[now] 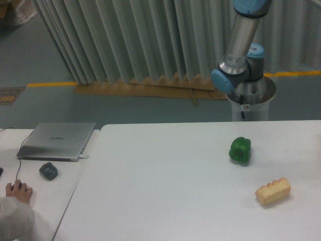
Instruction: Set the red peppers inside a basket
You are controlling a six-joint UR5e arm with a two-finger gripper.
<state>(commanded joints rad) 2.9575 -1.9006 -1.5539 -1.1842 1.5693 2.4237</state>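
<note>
I use the shiny green bell pepper (240,149) as my marker. It sits on the big white table (165,191). Near it, closer to the camera and a bit to the right of the picture, lies a tan bumpy block that looks like bread (273,191).

I look for the red pepper and I cannot find it. I cannot find a basket either. They may be outside the picture.

Behind the green pepper, past the far edge of the table, stands my silver and blue robot arm (239,50). It goes up out of the top of the picture, so its hand is out of sight. I cannot tell if the hand is wide, narrow, or holding something.

Far to the left of the green pepper is a closed grey laptop (57,140), a small dark lump (48,171), and a person's hand on a mouse (18,191).

To do this step well, I think I must find the red pepper first. I must not grab the green one by mistake. I should move slowly until I see the hand.
</note>
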